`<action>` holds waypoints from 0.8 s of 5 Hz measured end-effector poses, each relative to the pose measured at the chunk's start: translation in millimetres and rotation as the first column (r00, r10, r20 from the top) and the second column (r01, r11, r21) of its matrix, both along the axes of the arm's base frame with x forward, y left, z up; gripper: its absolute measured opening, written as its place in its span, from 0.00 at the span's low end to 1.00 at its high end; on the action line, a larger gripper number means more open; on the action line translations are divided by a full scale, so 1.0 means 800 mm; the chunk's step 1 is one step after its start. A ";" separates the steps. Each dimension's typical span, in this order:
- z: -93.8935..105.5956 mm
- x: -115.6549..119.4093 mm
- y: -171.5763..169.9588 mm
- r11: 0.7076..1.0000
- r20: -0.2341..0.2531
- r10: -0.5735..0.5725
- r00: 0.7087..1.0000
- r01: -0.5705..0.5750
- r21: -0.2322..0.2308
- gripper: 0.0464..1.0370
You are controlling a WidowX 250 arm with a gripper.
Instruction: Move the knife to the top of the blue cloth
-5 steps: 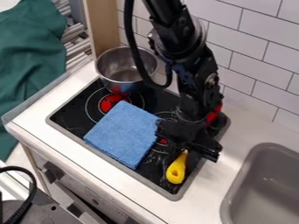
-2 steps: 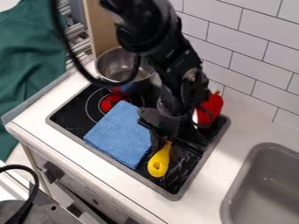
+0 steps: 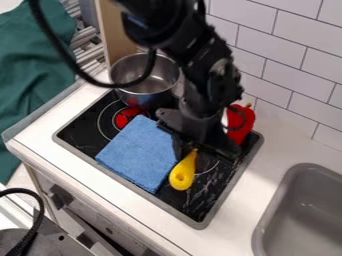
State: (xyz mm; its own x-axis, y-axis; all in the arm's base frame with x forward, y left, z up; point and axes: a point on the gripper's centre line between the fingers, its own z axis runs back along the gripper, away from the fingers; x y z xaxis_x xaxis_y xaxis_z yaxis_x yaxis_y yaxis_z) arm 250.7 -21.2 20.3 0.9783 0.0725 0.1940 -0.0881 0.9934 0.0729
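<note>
A black gripper [image 3: 195, 149], hanging over a toy stovetop [image 3: 194, 206], is closed on the upper end of a yellow-handled knife [image 3: 182, 176], the blade hidden behind it. The handle points down toward the front, at the right edge of a folded blue cloth [image 3: 137, 152]. Behind the cloth is a metal pot [image 3: 157, 95]; a red stemmed object [image 3: 242, 119] sits behind the gripper, and a gray sink [image 3: 294, 212] is at right.
</note>
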 end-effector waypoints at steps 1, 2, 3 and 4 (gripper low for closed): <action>-0.019 0.000 0.029 0.999 -0.042 0.051 0.998 -0.052 -0.018 0.26; -0.033 0.004 0.059 0.995 -0.065 0.095 0.993 -0.098 -0.035 0.26; -0.044 0.006 0.083 0.992 -0.081 0.114 0.990 -0.118 -0.048 0.26; -0.049 0.004 0.096 0.991 -0.091 0.119 0.989 -0.124 -0.052 0.26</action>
